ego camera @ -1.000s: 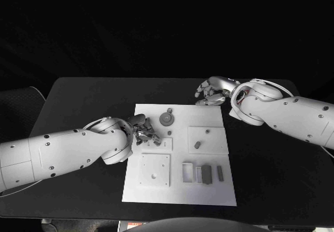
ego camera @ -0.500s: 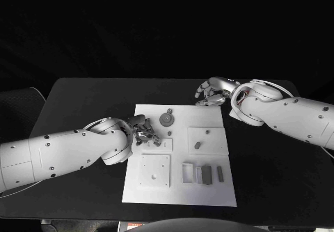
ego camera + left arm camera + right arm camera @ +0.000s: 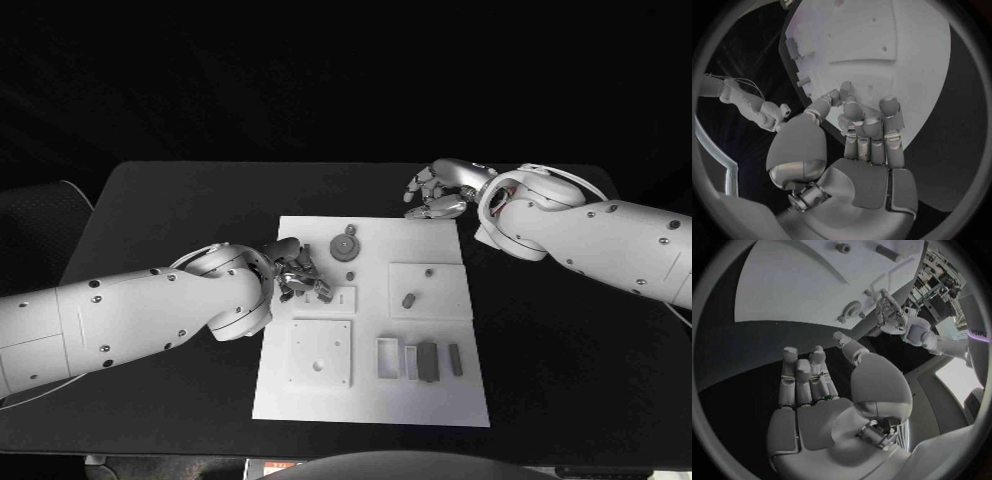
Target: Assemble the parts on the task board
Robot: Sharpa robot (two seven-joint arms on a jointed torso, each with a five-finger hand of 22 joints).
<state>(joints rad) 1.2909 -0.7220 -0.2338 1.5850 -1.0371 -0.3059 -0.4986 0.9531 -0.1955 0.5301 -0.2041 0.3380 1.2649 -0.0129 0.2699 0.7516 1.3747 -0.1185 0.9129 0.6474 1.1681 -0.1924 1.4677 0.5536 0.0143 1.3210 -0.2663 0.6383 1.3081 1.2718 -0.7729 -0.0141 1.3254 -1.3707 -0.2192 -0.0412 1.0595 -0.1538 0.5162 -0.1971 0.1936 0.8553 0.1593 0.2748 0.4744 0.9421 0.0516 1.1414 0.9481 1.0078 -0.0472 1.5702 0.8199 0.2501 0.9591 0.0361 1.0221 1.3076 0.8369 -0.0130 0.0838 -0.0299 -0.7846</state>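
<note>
**Black table, white board, grey parts**

Black table [image 3: 173, 200] under a white board [image 3: 368, 395], set at centre. Raised white square plates on the board: one near the front left [image 3: 320, 352], one at mid right [image 3: 431, 291]. Grey parts on the board: a round gear [image 3: 343, 245] near the far edge, a small peg [image 3: 410, 298] on the right plate, a block [image 3: 427, 360] and a slim bar [image 3: 456, 359] side by side in the front right area, next to a white frame [image 3: 389, 357].

White left arm across the table's left side, left hand [image 3: 299, 270] over the board's left edge, just beside the gear. Fingers [image 3: 870, 131] curled inward and close together above the board; whether a part sits inside the curl: cannot tell.

White right arm from the right, right hand [image 3: 440, 190] over bare table just beyond the board's far right corner. Fingers [image 3: 804, 377] partly bent, side by side, palm bare, nothing held.
</note>
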